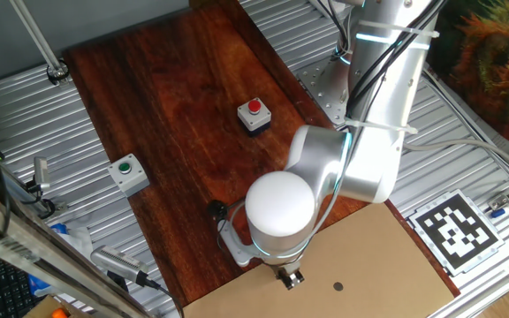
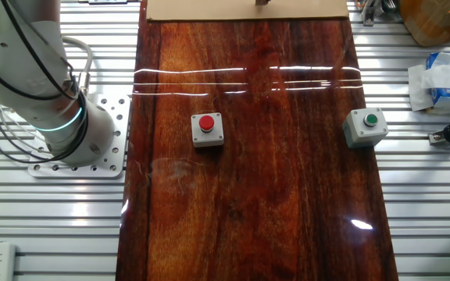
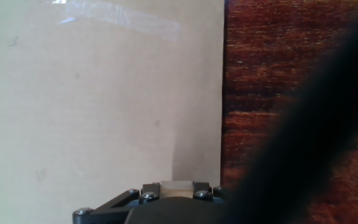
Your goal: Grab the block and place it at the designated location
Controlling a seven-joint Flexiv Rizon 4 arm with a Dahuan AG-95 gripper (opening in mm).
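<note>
Block (image 3: pixel 176 188) sits pinched between the gripper's (image 1: pixel 290 279) fingers, seen in the hand view as a pale tan face at the bottom edge, with the dark finger hardware closed against both its sides. In one fixed view the gripper hangs low over the cardboard sheet (image 1: pixel 387 265), near its edge with the wood; whether it touches the sheet cannot be told. The dot (image 1: pixel 338 285) lies on the sheet just to the right of the gripper, apart from it.

The sheet covers the near right end of a dark red-brown wooden board (image 1: pixel 184 132), which lies on a ribbed metal table (image 2: pixel 436 211). On the board stand two grey boxes: one with a red button (image 1: pixel 254 115) towards the middle, one with a green button (image 1: pixel 128 173) at the left edge. A black-and-white square tag (image 1: pixel 456 228) lies right of the sheet.

The block looks light tan and smooth, much narrower than the button boxes; only one face shows.
</note>
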